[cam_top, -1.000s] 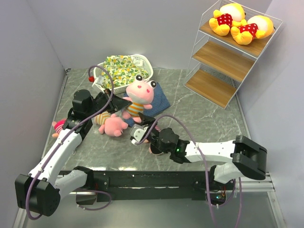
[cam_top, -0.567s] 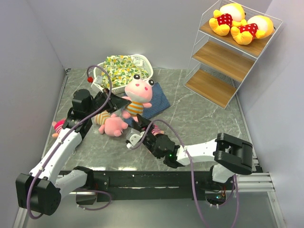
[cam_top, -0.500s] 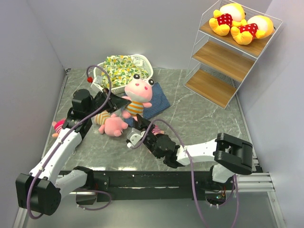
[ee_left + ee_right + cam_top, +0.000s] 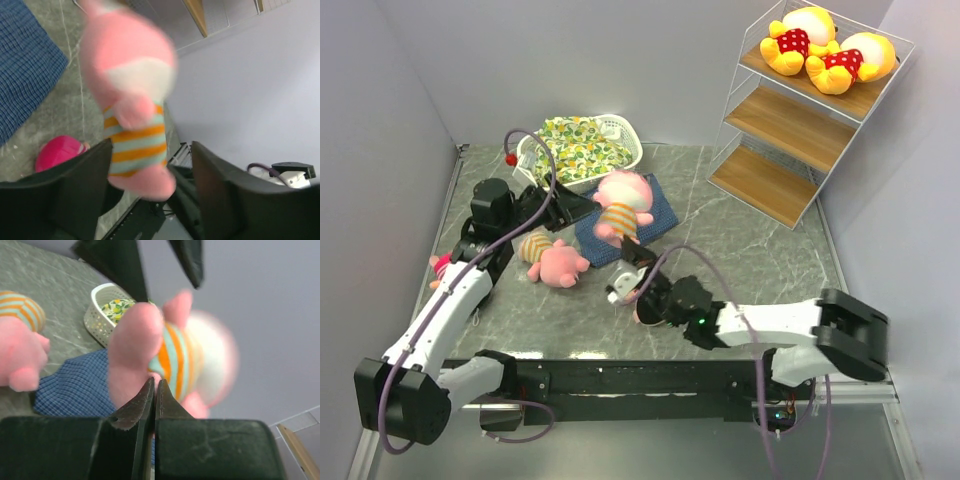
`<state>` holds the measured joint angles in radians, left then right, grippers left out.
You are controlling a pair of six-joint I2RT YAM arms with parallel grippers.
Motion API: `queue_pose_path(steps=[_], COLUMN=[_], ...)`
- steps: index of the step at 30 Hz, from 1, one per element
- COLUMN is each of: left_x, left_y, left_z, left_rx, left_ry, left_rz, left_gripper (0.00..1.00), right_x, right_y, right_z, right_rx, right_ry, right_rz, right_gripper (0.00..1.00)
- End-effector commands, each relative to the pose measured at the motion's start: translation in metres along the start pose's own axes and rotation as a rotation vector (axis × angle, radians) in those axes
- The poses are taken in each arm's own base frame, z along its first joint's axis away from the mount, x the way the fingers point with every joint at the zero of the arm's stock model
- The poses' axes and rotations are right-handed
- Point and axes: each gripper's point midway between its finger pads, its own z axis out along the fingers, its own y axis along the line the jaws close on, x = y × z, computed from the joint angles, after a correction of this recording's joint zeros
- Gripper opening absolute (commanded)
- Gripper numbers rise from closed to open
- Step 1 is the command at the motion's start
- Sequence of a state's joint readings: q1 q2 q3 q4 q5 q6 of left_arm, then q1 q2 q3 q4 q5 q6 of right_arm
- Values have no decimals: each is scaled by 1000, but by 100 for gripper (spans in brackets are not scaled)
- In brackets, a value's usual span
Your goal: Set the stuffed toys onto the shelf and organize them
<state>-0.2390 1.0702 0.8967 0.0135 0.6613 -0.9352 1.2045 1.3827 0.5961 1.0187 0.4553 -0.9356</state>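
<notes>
A pink striped piglet hangs blurred over the blue cloth, between my two grippers. My left gripper stands open around it, its fingers apart from the striped belly. My right gripper comes up from below and is shut, pinching the piglet's foot at its tips. A second piglet lies on the table. One pink-hatted doll lies by the left arm. Two yellow bears rest on the top board of the shelf.
A white basket holding a floral cloth bundle stands at the back left. The blue checked cloth lies flat mid-table. The shelf's two lower boards are bare. Grey walls close in on both sides.
My left gripper opened and let go of the piglet. My right gripper closed on its foot, and the piglet's head tipped backward.
</notes>
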Motion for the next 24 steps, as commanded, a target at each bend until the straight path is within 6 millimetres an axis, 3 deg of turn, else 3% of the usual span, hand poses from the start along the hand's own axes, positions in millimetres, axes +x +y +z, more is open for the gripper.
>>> queue_pose_path(steps=[1,2,4,6,7,8,9,10,13,14,16,17,19,24], left_x=[-15,-14,-12,-14,-17,-19,-22,-25,-35,-38,-39,-41,-41,-44], left_y=[-15,-15,-18,-15,-15,-6,-4,-3,19,22,42,42,50,40], left_z=[5,8,10,12,11,9,7,5,-5,-10,-16,-21,-26,-38], left_rx=[29,37,61,55,38,-20,-32,-52,-188,-217,-300,-308,-330,-331], left_ry=[0,20,47,46,43,25,15,-4,-73,-93,-127,-148,-182,-236], left_rz=[53,46,51,95,114,121,187,220,306,346,361,387,401,450], left_gripper=[76,81,85,87,93,95,97,97,96,96,96,96,96,96], right_x=[-8,0,6,17,33,43,39,51,56,67,60,69,64,65], right_y=[-43,-40,-68,-80,-96,-97,-106,-123,-161,-175,-201,-216,-238,-279], right_z=[-11,-15,-18,-24,-26,-32,-31,-34,-38,-41,-39,-42,-40,-38], right_rx=[-21,-60,-22,-57,-41,-77,-93,-61,12,27,63,87,120,151], right_ry=[-22,10,37,86,127,166,143,181,231,276,273,307,303,327], right_rz=[62,50,64,67,62,55,57,50,-21,-55,-74,-102,-136,-229], right_gripper=[0,0,0,0,0,0,0,0,0,0,0,0,0,0])
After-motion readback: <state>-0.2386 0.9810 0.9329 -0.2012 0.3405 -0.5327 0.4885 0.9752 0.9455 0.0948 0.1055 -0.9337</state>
